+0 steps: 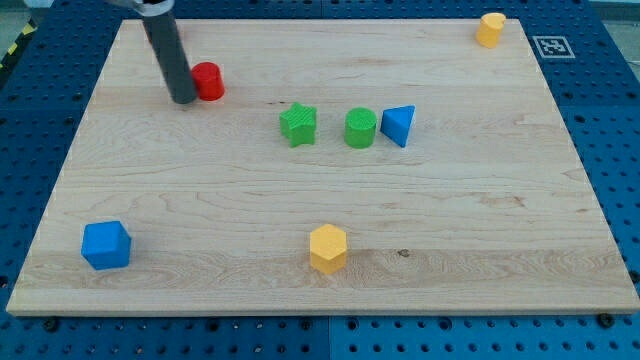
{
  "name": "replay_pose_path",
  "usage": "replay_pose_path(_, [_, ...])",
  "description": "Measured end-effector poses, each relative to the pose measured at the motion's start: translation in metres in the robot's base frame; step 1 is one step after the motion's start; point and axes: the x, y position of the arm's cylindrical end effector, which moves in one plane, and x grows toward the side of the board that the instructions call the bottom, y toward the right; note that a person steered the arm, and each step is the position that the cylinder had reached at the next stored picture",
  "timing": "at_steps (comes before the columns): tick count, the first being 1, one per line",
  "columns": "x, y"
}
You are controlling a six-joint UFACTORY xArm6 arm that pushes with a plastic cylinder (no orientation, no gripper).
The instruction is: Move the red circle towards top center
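tool: we carry no grasping jaws, just a straight dark rod, so open or clenched doesn't apply here; nothing is held.
my tip (184,101): upper left of the frame, down on the desk, right against the left side of the red circle; looks like contact, though we can't fully confirm a gap or none.
rod: slants up and to the frame's left from the tip, leaving the frame at the top edge.
red circle (208,81): upper left of the frame, a short upright cylinder, just right of our tip, well left of the top centre.
green star (298,124): a bit left of centre, upper half of the frame.
green cylinder (360,128): just right of the star, small gap between them.
blue triangle (399,125): just right of the green cylinder, very close or touching, we can't tell which.
row: star, cylinder and triangle sit in one near-level line, well to the right of and lower than the red circle.
yellow block (490,29): upper right corner of the desk, shape not clear.
yellow hexagon (328,248): bottom centre of the frame.
blue cube (106,245): lower left of the frame, slightly rotated.
desk (480,210): light wooden board on a blue perforated base.
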Motion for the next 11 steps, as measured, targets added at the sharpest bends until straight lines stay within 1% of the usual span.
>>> replay_pose_path(2, [-0.014,0.044])
replay_pose_path(3, [-0.027,0.05])
replay_pose_path(4, [-0.029,0.052])
replay_pose_path(5, [-0.029,0.028])
replay_pose_path(6, [-0.043,-0.005])
replay_pose_path(7, [-0.059,-0.004])
replay_pose_path(8, [-0.056,-0.004])
replay_pose_path(10, [-0.056,0.028])
replay_pose_path(11, [-0.056,0.061])
